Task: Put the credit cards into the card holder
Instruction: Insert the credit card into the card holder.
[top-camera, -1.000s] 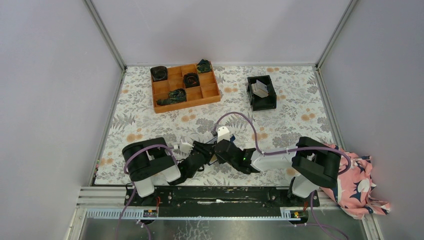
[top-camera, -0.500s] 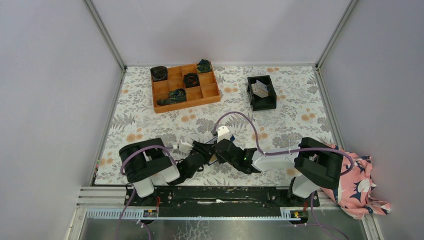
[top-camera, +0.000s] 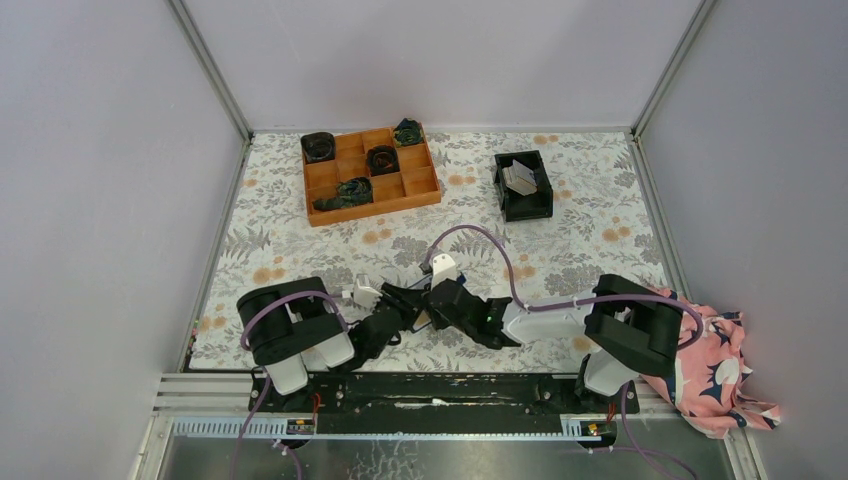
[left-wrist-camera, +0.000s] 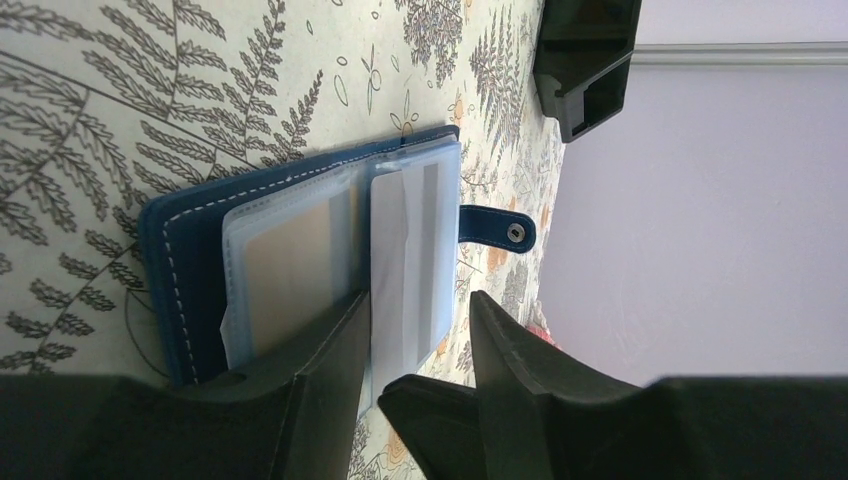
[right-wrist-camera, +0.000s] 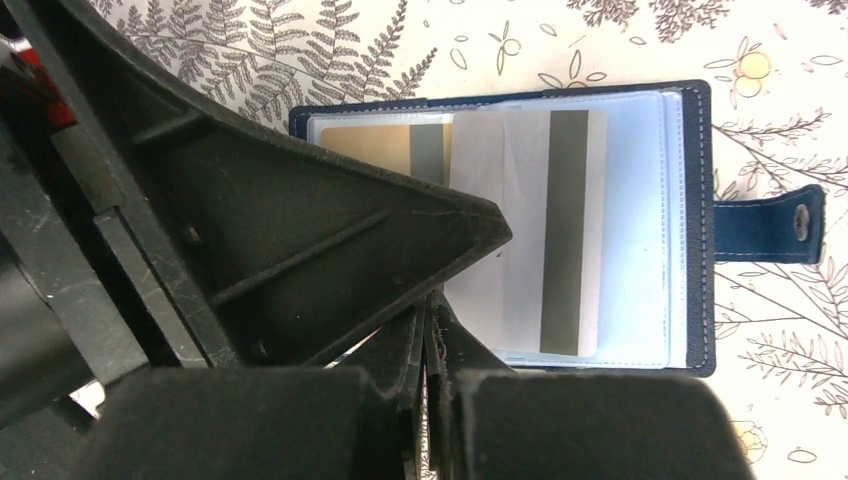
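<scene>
The card holder (right-wrist-camera: 700, 230), dark navy with clear sleeves, lies open on the floral table, its snap tab (left-wrist-camera: 497, 228) pointing away. A grey credit card (right-wrist-camera: 520, 230) with a dark stripe sits partly in the top sleeve. A yellow-orange credit card (right-wrist-camera: 365, 142) shows in the sleeve beneath. My left gripper (left-wrist-camera: 418, 300) is open; one finger (left-wrist-camera: 320, 370) lies over the left page and the other stands past the holder's edge. My right gripper (right-wrist-camera: 432, 320) is shut, its tips at the grey card's near corner. In the top view both grippers (top-camera: 425, 305) hide the holder.
A black square bin (top-camera: 522, 185) at the back right holds more grey cards (top-camera: 518, 178). An orange compartment tray (top-camera: 370, 175) with dark items stands at the back left. A floral cloth (top-camera: 715, 375) lies bunched by the right arm's base.
The left gripper has shifted slightly to the left and its jaws have widened a touch. The right gripper has stayed shut in nearly the same place.
</scene>
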